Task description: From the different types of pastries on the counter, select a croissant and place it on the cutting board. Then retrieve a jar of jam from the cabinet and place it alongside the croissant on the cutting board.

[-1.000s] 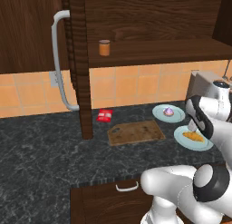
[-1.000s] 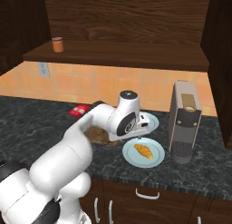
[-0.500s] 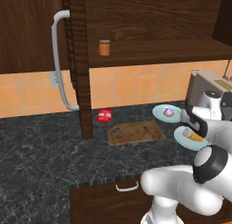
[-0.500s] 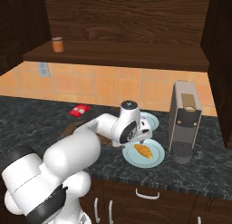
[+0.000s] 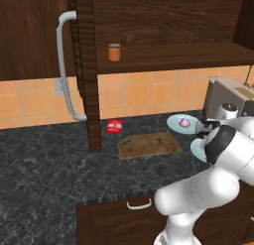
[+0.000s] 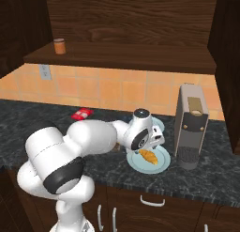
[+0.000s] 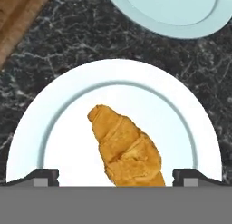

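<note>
A golden croissant (image 7: 127, 148) lies on a pale blue plate (image 7: 59, 128), also seen in the right base view as the croissant (image 6: 149, 155) on its plate (image 6: 161, 166). My gripper (image 7: 117, 176) hangs open just above it, one fingertip on each side and the pastry's near end between them. From the right base, the gripper (image 6: 151, 145) points down at the plate. The wooden cutting board (image 5: 149, 145) lies bare to the left of the plates. An orange jam jar (image 5: 114, 52) stands on the open cabinet shelf.
A second blue plate with a frosted pastry (image 5: 182, 123) sits behind the croissant plate. A grey coffee machine (image 6: 191, 125) stands close to the right. A red packet (image 5: 115, 126) lies by the wall. The open cabinet door with its grey handle (image 5: 64, 70) hangs left of the board.
The hand has come down closer to the croissant plate. The croissant and the plates have not moved.
</note>
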